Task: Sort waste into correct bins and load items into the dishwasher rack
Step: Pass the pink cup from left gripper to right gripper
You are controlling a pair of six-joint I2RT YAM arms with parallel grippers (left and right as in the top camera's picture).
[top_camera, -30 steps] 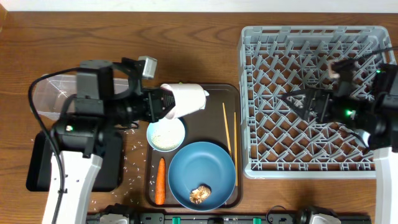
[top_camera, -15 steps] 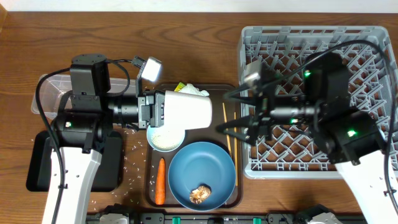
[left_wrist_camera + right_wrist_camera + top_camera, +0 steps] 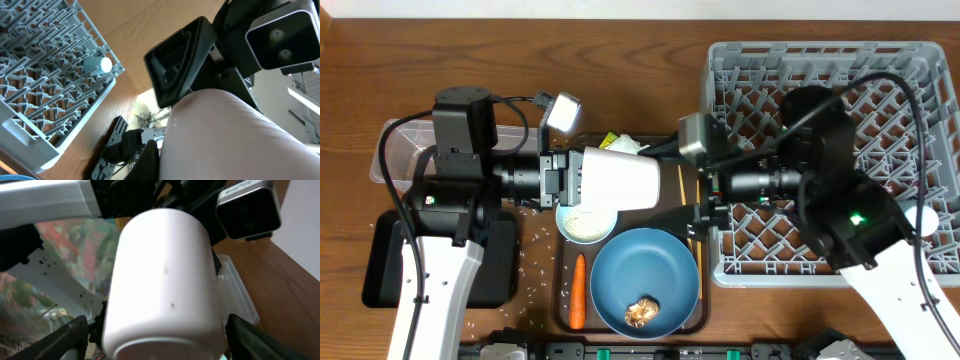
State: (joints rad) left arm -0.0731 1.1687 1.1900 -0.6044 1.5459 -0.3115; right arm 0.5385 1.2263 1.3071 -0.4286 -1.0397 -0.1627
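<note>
Swinging off the dishwasher rack at the right of the overhead view, the right arm has crossed to the middle, and its right gripper now faces the pinkish-white cup, while the left arm has turned the cup level. That cup lies on its side in the air at frame centre, above the serving tray, with the left gripper clamped tight on its left end. The right gripper stands wide, one finger on each side of the cup's free end in its own wrist view (touching or just short of it, I cannot tell). This looks like a handover on the way to the rack: the next move probably calls for the right gripper to close squarely on the cup before the left one lets go. Below the cup sit the white bowl with rice, the blue plate with the brown food lump, and the carrot. The chopsticks are partly covered by the right gripper, and a scrap behind the cup only peeks out. The left wrist view is filled at the lower right by the cup, which leaves that gripper's fingers in sight.
</note>
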